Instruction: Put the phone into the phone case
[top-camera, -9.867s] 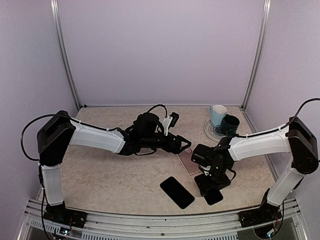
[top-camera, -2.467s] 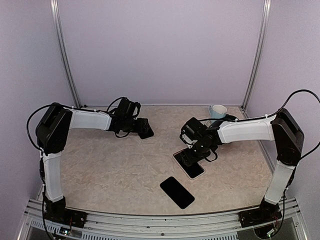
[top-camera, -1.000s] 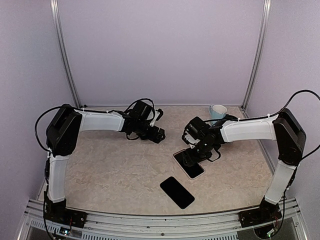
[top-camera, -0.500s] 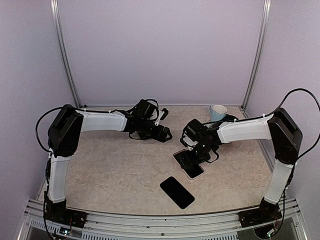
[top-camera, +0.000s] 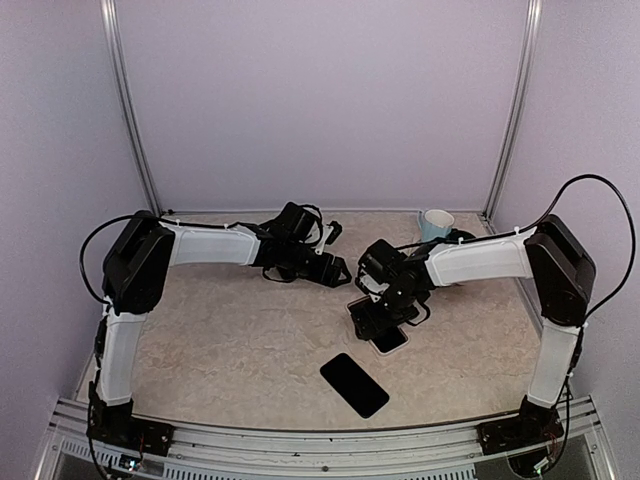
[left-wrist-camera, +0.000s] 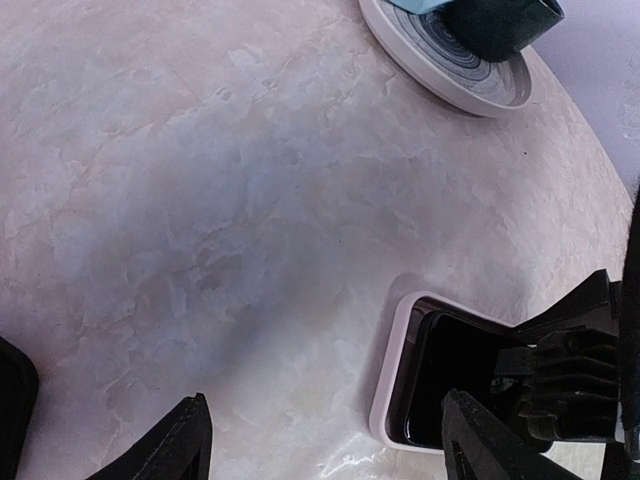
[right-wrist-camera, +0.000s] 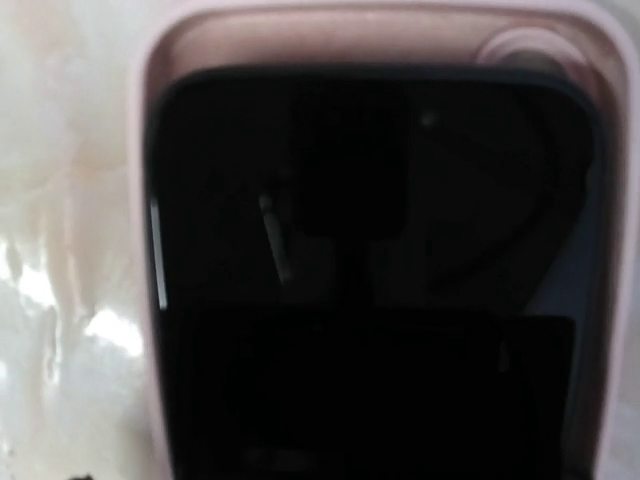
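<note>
Right tool (top-camera: 385, 315) was seen resting on the glossy black flat phone (right-wrist-camera: 370, 270), lying inside the soft pink case (left-wrist-camera: 390, 375) on the marbled worktop (left-wrist-camera: 200, 200); its opening could not be told. Left tool (left-wrist-camera: 325, 410) was held spread nearby. Phone judged rigid, slick, breakable: corners to be pushed.

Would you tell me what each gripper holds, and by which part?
The left gripper, jaws open, holds nothing. The right gripper covers one end of the phone in the pink case; it is not gripping, and its opening cannot be told.
</note>
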